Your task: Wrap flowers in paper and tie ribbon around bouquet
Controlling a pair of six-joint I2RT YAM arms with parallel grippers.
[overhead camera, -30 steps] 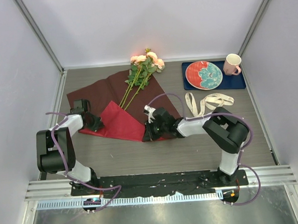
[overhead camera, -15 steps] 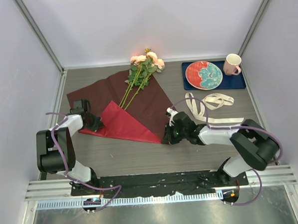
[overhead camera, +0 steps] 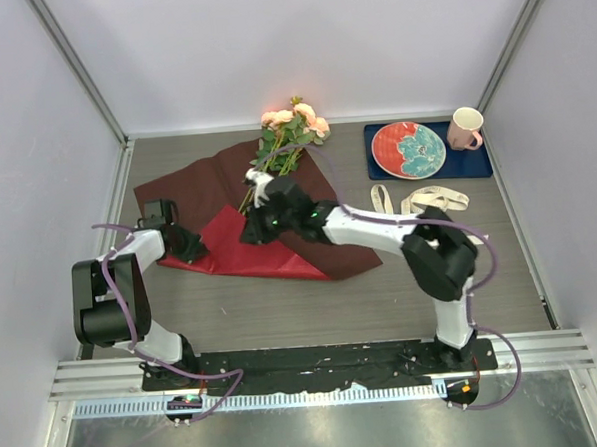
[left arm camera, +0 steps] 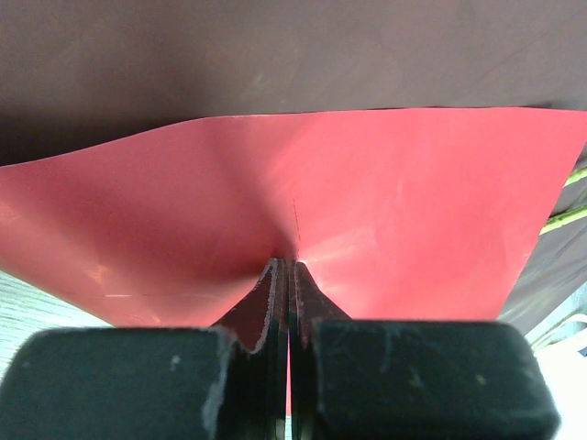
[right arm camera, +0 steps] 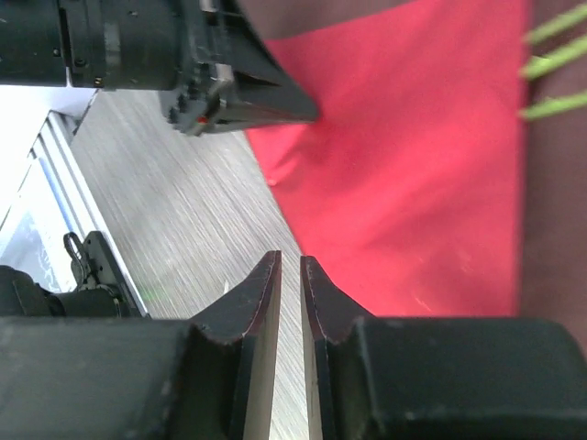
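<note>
**A:** We'd call this the wrapping step. The paper [overhead camera: 201, 184] is spread on the tabletop [overhead camera: 283, 304] with its folded corner [overhead camera: 235, 255] lying bright side up. The left gripper [overhead camera: 188, 245] is clamped tight on that corner's edge. The flowers [overhead camera: 291, 124] lie on the sheet, and their stems [right arm camera: 553, 66] end right beside the right gripper [overhead camera: 251, 229]. The ribbon [overhead camera: 418, 202] sits well off to that gripper's right, untouched.

**B:** Yep, same read here. The right gripper's jaws are just a narrow slit apart with nothing in them. Our guess for the next move is that it takes a paper edge by the stems and rolls it over them while the left one anchors.

**A:** Also, the top view hides both pinch points from us. The left wrist view shows paper actually caught between the jaws. The right wrist view shows the slit hanging over the folded corner's edge and bare tabletop, with the left gripper ahead of it.
</note>
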